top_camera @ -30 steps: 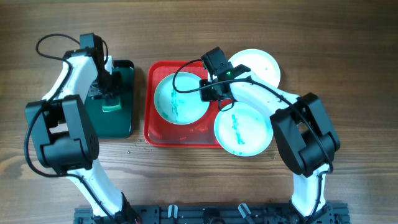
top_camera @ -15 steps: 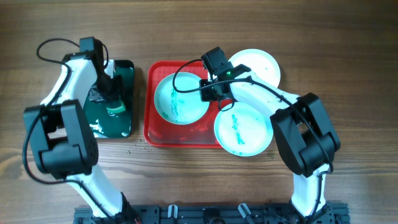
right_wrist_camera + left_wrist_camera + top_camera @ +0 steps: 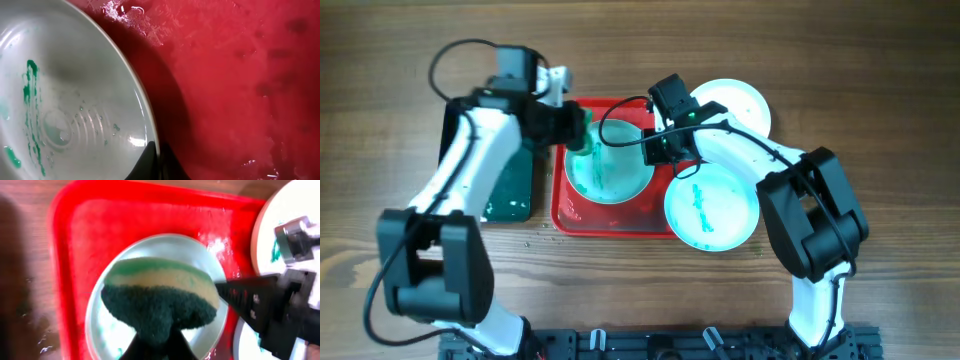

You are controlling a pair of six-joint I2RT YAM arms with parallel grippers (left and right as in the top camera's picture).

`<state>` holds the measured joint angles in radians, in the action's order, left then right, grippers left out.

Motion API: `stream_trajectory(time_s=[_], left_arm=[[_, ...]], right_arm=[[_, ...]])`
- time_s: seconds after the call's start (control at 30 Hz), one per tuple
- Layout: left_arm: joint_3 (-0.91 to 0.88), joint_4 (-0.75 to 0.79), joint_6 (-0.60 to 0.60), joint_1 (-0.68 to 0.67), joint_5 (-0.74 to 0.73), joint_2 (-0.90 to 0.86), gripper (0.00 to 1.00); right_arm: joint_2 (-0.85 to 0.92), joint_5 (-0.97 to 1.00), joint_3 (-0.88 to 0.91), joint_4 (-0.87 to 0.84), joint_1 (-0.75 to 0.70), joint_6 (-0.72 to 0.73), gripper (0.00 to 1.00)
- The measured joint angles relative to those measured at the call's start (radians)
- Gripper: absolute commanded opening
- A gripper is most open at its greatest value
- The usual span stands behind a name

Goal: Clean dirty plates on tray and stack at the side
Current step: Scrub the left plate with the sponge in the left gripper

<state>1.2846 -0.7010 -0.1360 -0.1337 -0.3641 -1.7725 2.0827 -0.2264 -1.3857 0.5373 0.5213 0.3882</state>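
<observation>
Red tray (image 3: pixel 567 216) holds one of three plates (image 3: pixel 620 178); left claw (image 3: pixel 156 345) clamps a sponge (image 3: pixel 160 297), right claw (image 3: pixel 157 164) pinches that plate's rim.

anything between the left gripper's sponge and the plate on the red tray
Nothing visible. The left gripper holds the sponge right over the aqua plate in the red tray, with no object between them. The right gripper pinches that plate's right rim, off to the side of the sponge.

1. The aqua plate (image 3: pixel 620 175) on the tray (image 3: pixel 570 215) is boxed in: left gripper (image 3: pixel 576 130) with sponge (image 3: pixel 160 300) over it, right gripper (image 3: pixel 658 152) pinching its right rim.
2. Free room: tray's front strip, plus the bench (image 3: pixel 620 290) in front.
</observation>
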Motion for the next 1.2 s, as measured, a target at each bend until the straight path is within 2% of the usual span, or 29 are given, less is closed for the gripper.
stream_trajectory(time_s=[0.17, 0.33, 0.43, 0.6, 0.7, 0.8, 0.9, 1.0, 1.1, 1.2], left_arm=[[-0.114, 0.105, -0.146, -0.129, 0.208, -0.082, 0.04], [-0.126, 0.214, -0.167, -0.164, 0.350, -0.134, 0.04], [-0.125, 0.203, -0.088, -0.161, 0.283, -0.134, 0.04], [-0.121, 0.015, 0.124, -0.158, 0.045, -0.135, 0.04], [-0.124, 0.078, 0.158, -0.158, 0.021, -0.141, 0.04], [-0.134, 0.243, 0.072, -0.162, 0.051, -0.147, 0.04], [-0.135, 0.346, -0.077, -0.167, 0.299, -0.147, 0.04], [-0.130, 0.291, -0.123, -0.172, 0.412, -0.147, 0.04], [-0.108, 0.137, -0.135, -0.174, 0.455, -0.143, 0.04], [-0.099, 0.030, -0.038, -0.164, 0.336, -0.137, 0.04]], right_arm=[[0.000, -0.012, 0.000, 0.008, -0.006, 0.000, 0.04], [0.001, -0.017, 0.000, 0.007, -0.006, 0.000, 0.04], [0.001, -0.020, 0.000, 0.007, -0.008, 0.000, 0.04], [0.002, -0.028, 0.000, 0.007, -0.013, -0.010, 0.04], [0.002, -0.029, 0.000, 0.007, -0.014, -0.011, 0.04], [0.003, -0.034, 0.000, 0.007, -0.016, -0.010, 0.04], [0.004, -0.040, 0.000, 0.007, -0.016, -0.006, 0.04], [0.006, -0.047, 0.000, 0.004, -0.016, 0.000, 0.04], [0.006, -0.060, 0.000, 0.005, -0.013, 0.000, 0.04], [0.006, -0.062, 0.000, 0.011, -0.012, 0.000, 0.04]])
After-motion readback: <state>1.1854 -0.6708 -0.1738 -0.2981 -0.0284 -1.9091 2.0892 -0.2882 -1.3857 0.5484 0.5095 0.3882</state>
